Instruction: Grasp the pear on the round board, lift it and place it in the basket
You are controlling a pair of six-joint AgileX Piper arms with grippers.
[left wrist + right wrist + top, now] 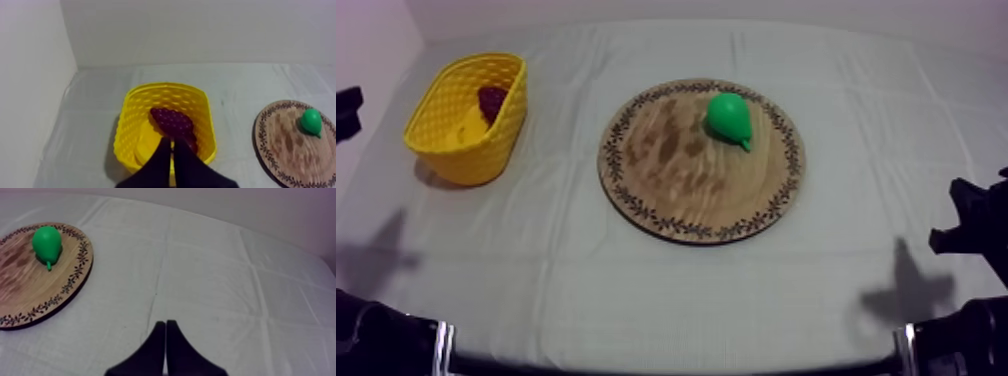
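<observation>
- Left gripper [171, 141]: black fingers pressed together into a narrow wedge, nothing between them, nothing held.
- Tips in line with the near wall of the yellow basket [126, 131]; touching it or not, cannot tell.
- Right gripper [165, 323]: fingers likewise together as a wedge, gripping nothing, poised over bare grey-white cloth [225, 273].
- Inside the basket: a bunch of grapes [172, 121], dark purple-red, toward the far inner side, and beside it a paler yellow shape [146, 145], kind not clear.
- Basket at the left side of the cloth, toward the far left corner; upright, mouth open upward.
- Round wooden board [676, 185] near the middle, flat on the cloth, patterned rim all round, well apart from the basket with a stretch of bare cloth between.
- Wide open cloth to the right of the board, and more in front of it toward the near edge.
- Pear [729, 118]: green, lying on its side on the board's far-right part, inside the patterned rim, stem pointing toward the near right.
- Pear well apart from both sets of fingers: from the left gripper, past the basket and off to the right; from the right gripper, ahead and to the left, across bare cloth and past the board's edge.
</observation>
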